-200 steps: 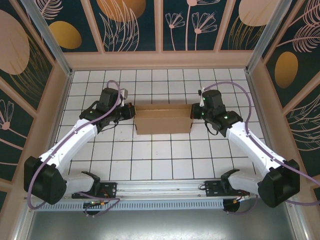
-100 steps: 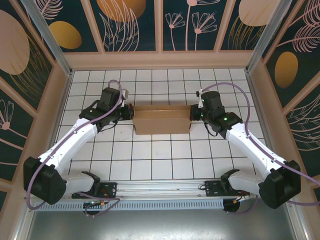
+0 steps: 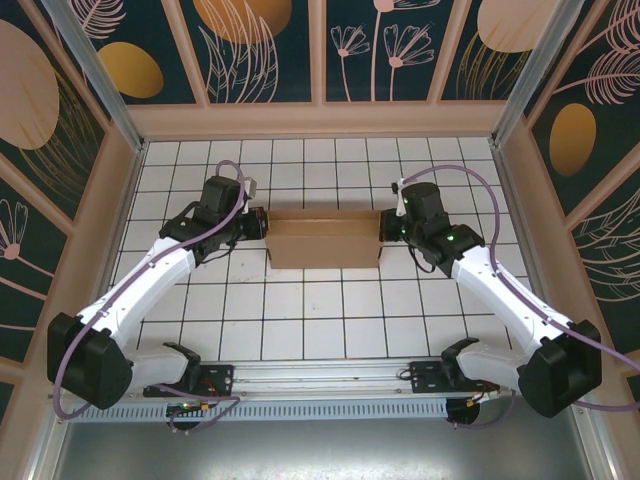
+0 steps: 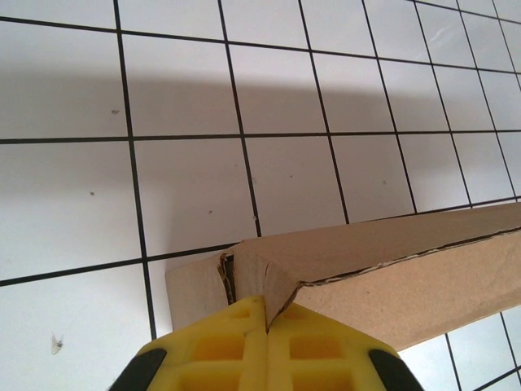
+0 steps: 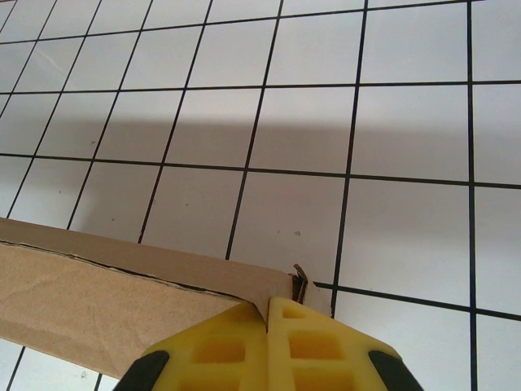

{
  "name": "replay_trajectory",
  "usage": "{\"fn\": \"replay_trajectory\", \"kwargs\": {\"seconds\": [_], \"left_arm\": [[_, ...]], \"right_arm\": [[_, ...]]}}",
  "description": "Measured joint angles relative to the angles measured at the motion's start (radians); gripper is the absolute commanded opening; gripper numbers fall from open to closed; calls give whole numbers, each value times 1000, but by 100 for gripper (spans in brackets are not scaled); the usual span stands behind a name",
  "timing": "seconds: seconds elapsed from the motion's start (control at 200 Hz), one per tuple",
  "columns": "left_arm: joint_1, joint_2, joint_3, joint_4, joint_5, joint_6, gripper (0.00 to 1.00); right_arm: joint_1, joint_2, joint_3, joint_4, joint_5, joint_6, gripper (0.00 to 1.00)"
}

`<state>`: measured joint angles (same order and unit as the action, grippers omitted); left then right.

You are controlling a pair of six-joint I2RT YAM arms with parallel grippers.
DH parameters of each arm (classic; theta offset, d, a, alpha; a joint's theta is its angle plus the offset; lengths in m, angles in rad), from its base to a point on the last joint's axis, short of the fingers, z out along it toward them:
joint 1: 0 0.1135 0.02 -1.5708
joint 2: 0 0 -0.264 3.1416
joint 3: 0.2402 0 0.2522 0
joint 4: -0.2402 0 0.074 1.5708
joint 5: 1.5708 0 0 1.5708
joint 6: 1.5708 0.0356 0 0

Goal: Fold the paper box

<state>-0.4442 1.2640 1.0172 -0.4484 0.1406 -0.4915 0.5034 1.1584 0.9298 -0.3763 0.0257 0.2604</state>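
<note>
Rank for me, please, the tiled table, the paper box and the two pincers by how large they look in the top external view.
1. tiled table, largest by far.
2. paper box.
3. left pincer and right pincer: they look alike, so I leave them tied.

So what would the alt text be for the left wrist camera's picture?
The left arm's yellow claw, at the bottom edge, pinches the corner of a brown cardboard box whose long side runs off to the right. Beneath lies a white tiled table with black grid lines.
</note>
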Motion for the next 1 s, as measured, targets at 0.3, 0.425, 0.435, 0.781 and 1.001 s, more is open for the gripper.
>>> {"fn": "replay_trajectory", "kwargs": {"seconds": [0.3,0.425,0.435,0.781,1.001], "left_arm": [[-1,-4,-14,15,-19,19,0],[-1,-20,-39,39,-23,28,0],[-1,-21,-40,42,-23,28,0],[-1,-29,-69,92,-27,34,0],[-1,-100,-193,234,-13,-28,0]], "right_arm": [[0,5,9,-11,0,-6,0],[0,31,43,-37,0,-13,0],[0,34,45,-39,0,-13,0],[5,23,-11,53,15,35,0],[46,-146,-273,337,46,34,0]]}}
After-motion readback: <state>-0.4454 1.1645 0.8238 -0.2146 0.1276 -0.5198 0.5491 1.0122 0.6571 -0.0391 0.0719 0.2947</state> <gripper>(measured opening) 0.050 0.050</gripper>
